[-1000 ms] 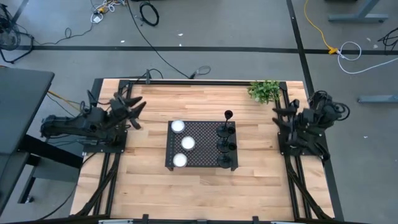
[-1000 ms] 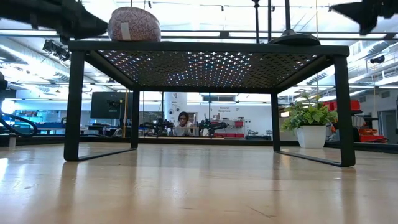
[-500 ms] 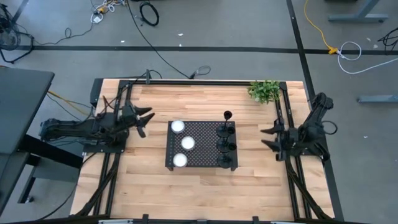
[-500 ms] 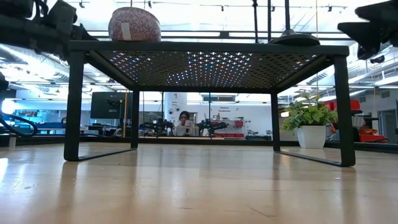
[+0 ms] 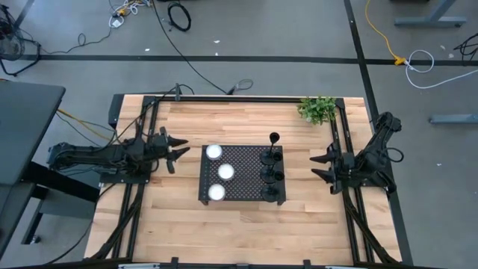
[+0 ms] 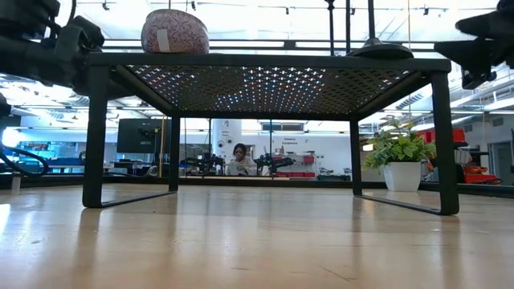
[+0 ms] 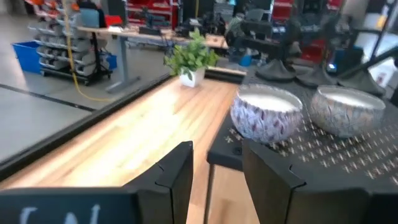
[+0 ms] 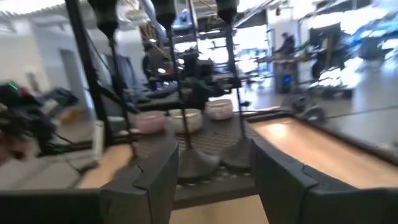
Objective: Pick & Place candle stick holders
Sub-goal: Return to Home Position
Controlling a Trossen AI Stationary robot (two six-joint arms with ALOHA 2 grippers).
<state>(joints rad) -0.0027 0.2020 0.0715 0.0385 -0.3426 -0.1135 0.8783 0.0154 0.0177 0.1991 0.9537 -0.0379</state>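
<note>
Shelf (image 5: 244, 181), candle stick holders (image 5: 272, 175) between left end effector (image 5: 179, 149), right end effector (image 5: 314, 167); both spread

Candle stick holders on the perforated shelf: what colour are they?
Black; the candle stick holders show best in the high view.

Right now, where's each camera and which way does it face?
High: overhead, straight down; table, left hand, right hand.
Low: table height, under the shelf into the room; arms at upper corners.
Left wrist: past own fingers at candles.
Right wrist: past own fingers at candle stick holders.
Low and left wrist share the plant.
</note>
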